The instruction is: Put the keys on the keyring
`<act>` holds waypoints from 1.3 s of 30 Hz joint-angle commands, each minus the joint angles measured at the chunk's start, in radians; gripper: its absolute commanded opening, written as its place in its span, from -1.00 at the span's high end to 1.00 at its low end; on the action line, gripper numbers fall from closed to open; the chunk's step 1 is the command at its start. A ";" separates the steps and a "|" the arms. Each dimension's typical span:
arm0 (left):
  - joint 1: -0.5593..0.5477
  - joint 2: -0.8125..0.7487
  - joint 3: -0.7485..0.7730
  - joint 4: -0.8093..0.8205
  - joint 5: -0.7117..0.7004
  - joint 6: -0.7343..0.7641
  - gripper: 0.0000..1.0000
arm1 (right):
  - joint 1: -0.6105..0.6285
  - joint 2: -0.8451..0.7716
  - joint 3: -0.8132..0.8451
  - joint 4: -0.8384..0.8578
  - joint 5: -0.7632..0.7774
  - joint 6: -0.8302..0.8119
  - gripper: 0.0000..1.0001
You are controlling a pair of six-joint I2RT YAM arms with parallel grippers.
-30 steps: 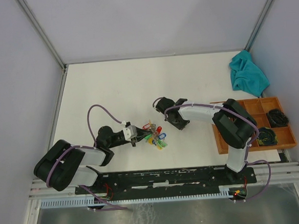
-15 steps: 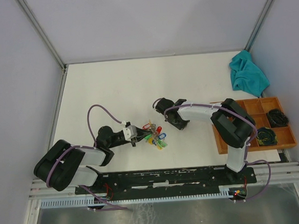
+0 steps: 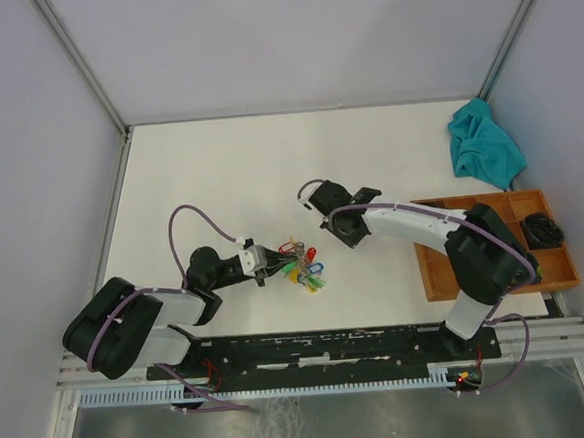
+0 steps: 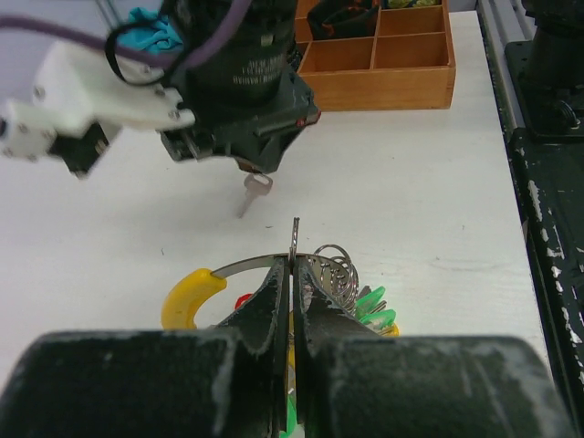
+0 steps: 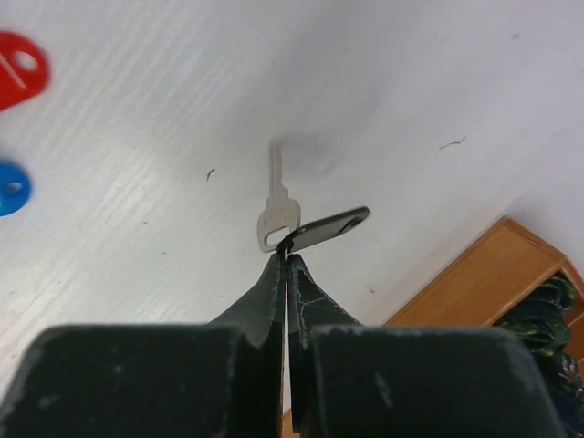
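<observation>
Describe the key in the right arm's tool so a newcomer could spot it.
On the white table, find the keyring with its coloured tags; the right tool is just beyond it, toward the wooden tray. Pinched in its shut tips is a plain silver key with a flat dark tag, no bright colour.

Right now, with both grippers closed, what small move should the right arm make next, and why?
Probably raise the right gripper slightly and carry the key toward the keyring. Its jaws are shut at the key's head beside its dark tag, while the left gripper grips the keyring, some way off.
</observation>
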 commanded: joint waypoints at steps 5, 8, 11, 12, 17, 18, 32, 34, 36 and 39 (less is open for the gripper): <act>0.002 -0.058 0.022 0.029 -0.004 0.000 0.95 | 0.007 -0.293 -0.027 0.038 -0.122 -0.015 0.99; 0.002 -0.075 0.018 0.027 -0.004 0.000 0.95 | 0.007 -0.401 -0.076 0.094 -0.216 -0.037 0.99; 0.002 -0.083 0.018 0.022 -0.002 -0.002 0.95 | 0.005 -0.495 -0.131 0.148 -0.327 -0.075 0.99; 0.002 -0.084 0.018 0.021 -0.001 -0.002 0.95 | 0.005 -0.517 -0.151 0.155 -0.389 -0.111 0.98; 0.002 -0.087 0.020 0.023 0.005 -0.010 0.95 | 0.005 -0.549 -0.184 0.138 -0.530 -0.127 0.99; 0.002 -0.088 0.019 0.022 0.003 -0.010 0.95 | 0.005 -0.523 -0.156 0.070 -0.471 -0.074 0.99; 0.002 -0.094 0.024 0.010 -0.005 -0.025 0.95 | 0.005 -0.179 -0.106 -0.039 -0.285 0.232 0.99; 0.002 -0.092 0.024 0.005 -0.007 -0.024 0.95 | 0.005 -0.126 -0.091 -0.026 -0.252 0.248 0.99; 0.002 -0.091 0.025 0.001 -0.008 -0.024 0.95 | 0.005 -0.082 -0.083 -0.014 -0.215 0.265 0.99; 0.002 -0.089 0.029 -0.003 -0.009 -0.024 0.95 | 0.006 -0.050 -0.074 -0.009 -0.208 0.289 0.92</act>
